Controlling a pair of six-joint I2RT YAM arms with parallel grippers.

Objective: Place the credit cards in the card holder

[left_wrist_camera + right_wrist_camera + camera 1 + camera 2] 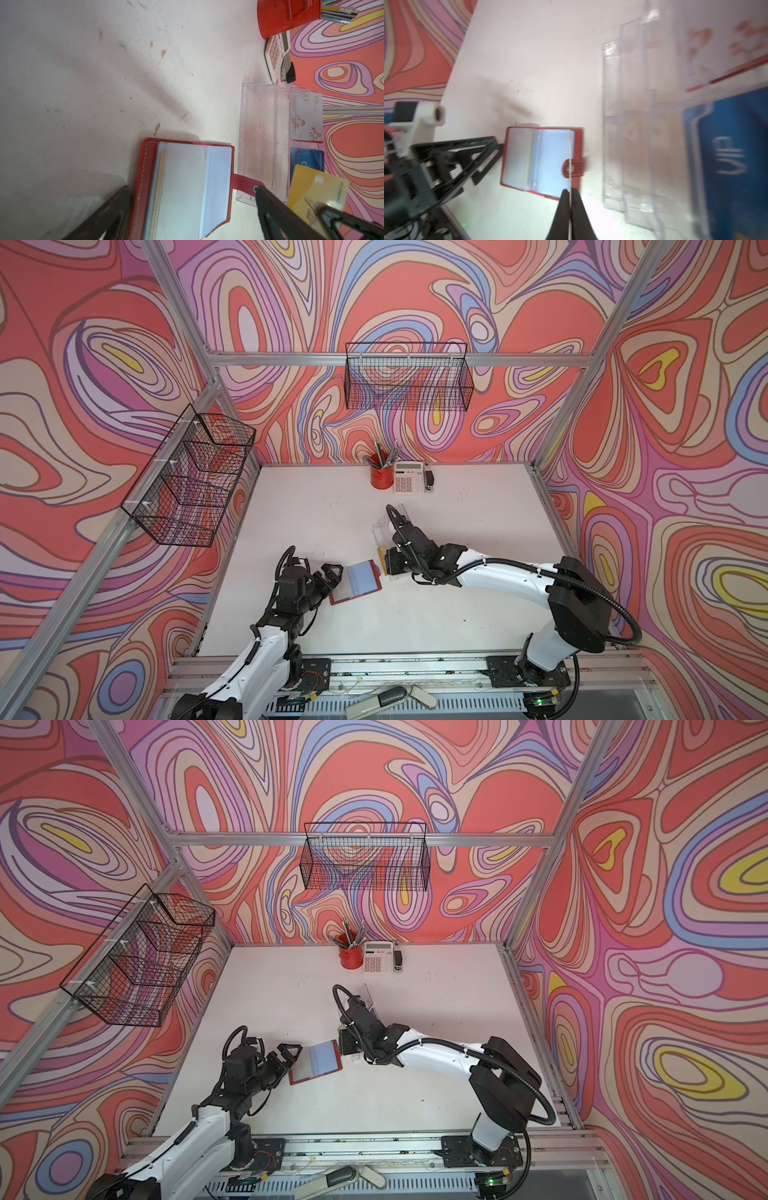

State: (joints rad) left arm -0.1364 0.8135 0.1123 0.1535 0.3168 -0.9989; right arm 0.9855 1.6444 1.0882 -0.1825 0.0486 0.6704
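Note:
The card holder [355, 578] [187, 187] [542, 162], a red wallet with clear sleeves, lies open on the white table. A yellowish card edge [162, 166] shows inside one sleeve. My left gripper [332, 572] [192, 188] is open, its fingers on either side of the wallet's near end. My right gripper [388, 562] [570, 192] is shut on a yellow-gold credit card [380, 560] [315, 187], held on edge over the wallet's strap side. A blue credit card [307, 159] [733, 162] and a white VIP card [306, 117] stand in a clear acrylic rack [384, 531] [261, 135].
A red pen cup [381, 477], a calculator [408, 477] and a stapler [430, 479] sit along the table's back edge. Wire baskets hang on the back wall [409, 377] and the left wall [191, 477]. The clear rack stands right beside the wallet.

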